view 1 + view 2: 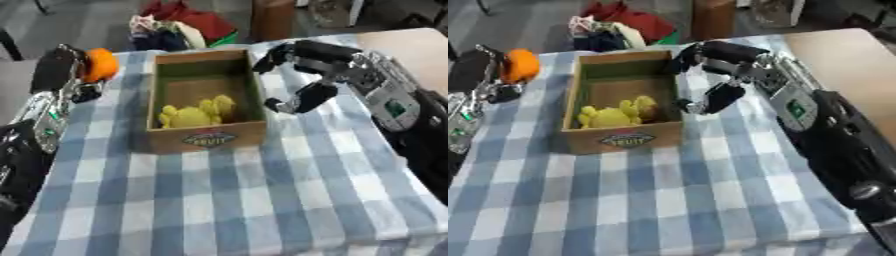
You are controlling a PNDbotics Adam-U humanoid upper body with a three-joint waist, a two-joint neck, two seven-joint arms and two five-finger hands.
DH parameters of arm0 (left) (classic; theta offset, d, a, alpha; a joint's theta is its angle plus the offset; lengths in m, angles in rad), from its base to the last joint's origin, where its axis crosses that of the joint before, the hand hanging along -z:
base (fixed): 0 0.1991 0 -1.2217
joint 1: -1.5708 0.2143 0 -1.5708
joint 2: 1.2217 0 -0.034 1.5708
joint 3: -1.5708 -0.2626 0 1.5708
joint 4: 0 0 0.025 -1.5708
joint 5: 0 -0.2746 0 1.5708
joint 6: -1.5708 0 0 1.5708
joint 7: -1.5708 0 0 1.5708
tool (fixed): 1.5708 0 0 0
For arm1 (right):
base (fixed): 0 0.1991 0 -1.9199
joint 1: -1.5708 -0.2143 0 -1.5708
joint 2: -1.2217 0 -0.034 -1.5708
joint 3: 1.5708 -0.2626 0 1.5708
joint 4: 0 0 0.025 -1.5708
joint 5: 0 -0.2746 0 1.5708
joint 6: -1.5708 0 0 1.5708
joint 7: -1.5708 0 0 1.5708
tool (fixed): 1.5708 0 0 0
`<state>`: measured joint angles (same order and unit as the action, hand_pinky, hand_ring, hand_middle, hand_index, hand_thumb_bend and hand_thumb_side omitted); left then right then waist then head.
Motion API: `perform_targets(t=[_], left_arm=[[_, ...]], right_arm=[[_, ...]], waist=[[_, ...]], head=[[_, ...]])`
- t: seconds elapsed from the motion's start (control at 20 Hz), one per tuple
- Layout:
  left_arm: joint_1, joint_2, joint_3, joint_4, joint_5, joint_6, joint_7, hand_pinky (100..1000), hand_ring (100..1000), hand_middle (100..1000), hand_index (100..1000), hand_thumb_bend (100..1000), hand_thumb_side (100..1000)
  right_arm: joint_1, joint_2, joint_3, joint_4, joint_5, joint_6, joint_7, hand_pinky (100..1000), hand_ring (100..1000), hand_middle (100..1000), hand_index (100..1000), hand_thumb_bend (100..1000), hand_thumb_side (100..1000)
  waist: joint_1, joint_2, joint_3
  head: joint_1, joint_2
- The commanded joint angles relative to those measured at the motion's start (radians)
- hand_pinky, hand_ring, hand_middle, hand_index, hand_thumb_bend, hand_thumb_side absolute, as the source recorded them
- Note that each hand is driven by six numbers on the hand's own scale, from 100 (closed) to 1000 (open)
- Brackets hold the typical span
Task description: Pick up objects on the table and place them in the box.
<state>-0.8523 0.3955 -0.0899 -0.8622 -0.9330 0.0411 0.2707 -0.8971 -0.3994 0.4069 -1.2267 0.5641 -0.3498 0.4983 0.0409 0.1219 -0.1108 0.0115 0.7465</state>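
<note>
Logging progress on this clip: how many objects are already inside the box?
2: a yellow soft object and a round yellow-red one lie at the near end of the box. An orange object is outside, held in the left hand. The box walls may hide something small.

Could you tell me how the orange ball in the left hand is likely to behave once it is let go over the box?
The orange ball looks round and smooth, so it will probably roll once released. The box has tall walls, which should contain it. The yellow toy already inside looks soft and may stop it.
</note>
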Motion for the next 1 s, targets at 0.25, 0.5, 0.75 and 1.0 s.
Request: perform_targets(t=[0.25, 0.5, 0.75, 1.0], left_arm=[[-0.045, -0.009, -0.136, -0.133, 0.124, -0.109, -0.066, 571, 296, 232, 418, 190, 100], [-0.055, -0.023, -0.218, -0.149, 0.197, -0.196, -0.153, 603, 370, 315, 492, 134, 112], [-0.046, -0.028, -0.244, -0.12, 0.221, -0.282, -0.242, 712, 668, 695, 786, 320, 419], [-0.043, -0.02, -0.211, -0.14, 0.269, -0.3, -0.33, 787, 781, 824, 896, 534, 743]], right_arm=[[-0.022, 0.0, -0.005, -0.006, -0.006, -0.007, 0.005, 819, 789, 734, 868, 278, 360], [-0.022, 0.005, -0.004, -0.005, -0.007, -0.008, 0.008, 819, 789, 734, 867, 277, 360], [-0.021, 0.004, -0.005, -0.004, -0.006, -0.006, 0.008, 818, 789, 733, 867, 273, 360], [-0.017, 0.002, -0.006, -0.004, -0.006, -0.006, 0.007, 818, 789, 733, 867, 273, 360]], waist=[[-0.001, -0.018, -0.01], [0.0, -0.018, -0.017], [0.002, -0.019, -0.017], [0.003, -0.022, -0.009]], head=[[0.008, -0.006], [0.011, -0.007], [0.01, -0.008], [0.007, -0.007]])
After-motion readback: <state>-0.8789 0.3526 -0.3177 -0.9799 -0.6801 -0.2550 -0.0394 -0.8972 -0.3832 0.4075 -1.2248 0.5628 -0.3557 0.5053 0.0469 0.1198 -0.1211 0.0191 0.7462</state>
